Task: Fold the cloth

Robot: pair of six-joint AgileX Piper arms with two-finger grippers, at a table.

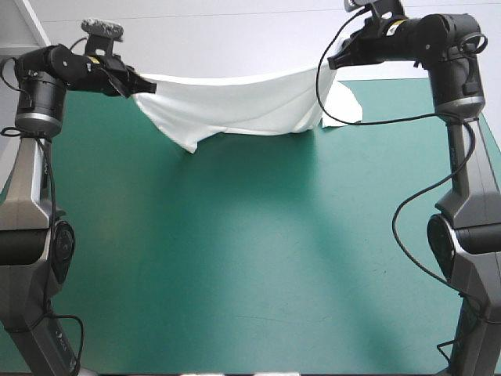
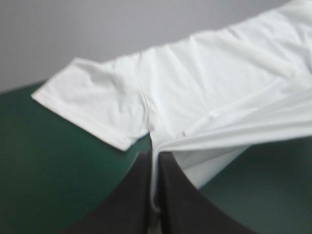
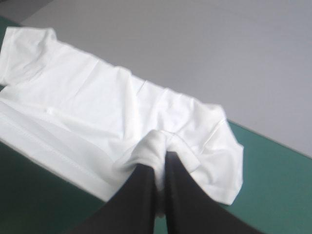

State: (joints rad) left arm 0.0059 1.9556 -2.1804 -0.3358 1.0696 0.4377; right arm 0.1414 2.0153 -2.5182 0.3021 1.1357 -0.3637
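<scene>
T-shirt point(image 1: 235, 106) lifted and spread for folding.
Left gripper point(image 1: 137, 84) and right gripper point(image 1: 333, 61) each clamp it, stretched between them above the table point(image 1: 250, 258), lower edge seemingly touching; next, lower it evenly, taut.

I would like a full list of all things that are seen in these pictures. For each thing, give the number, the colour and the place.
T-shirt: one, white, lifted and stretched between the two grippers above the table's far edge; its lower part hangs down toward the cover.
Table: one, teal-green cover, under the T-shirt and reaching to the near edge.
Left gripper: one, black fingers, raised at the far left, shut on the T-shirt at a hem corner.
Right gripper: one, black fingers, raised at the far right, shut on a bunch of the T-shirt at the other hem corner.
</scene>
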